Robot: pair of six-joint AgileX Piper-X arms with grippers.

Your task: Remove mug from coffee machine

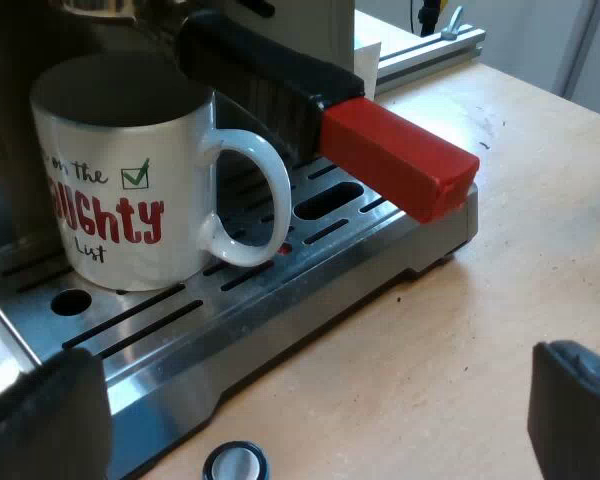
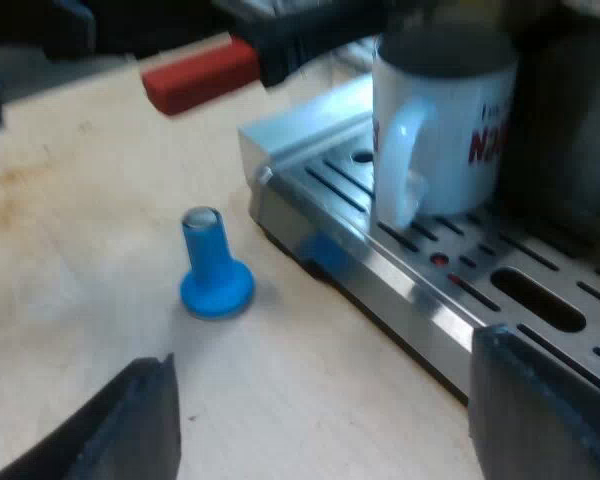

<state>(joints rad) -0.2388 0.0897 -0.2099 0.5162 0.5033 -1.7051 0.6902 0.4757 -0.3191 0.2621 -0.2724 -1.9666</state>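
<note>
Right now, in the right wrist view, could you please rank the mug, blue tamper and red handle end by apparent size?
1. Mug: clearly largest.
2. Blue tamper and red handle end: about alike; the handle end is farther from the camera, so I won't rank them.

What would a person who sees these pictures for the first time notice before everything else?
A white mug with red lettering stands on the espresso machine's slotted metal drip tray. Beside the mug, the holder's dark handle juts out over the tray and ends in a bright red block. A blue tamper stands upright on the wooden table, close to the tray's corner.
</note>
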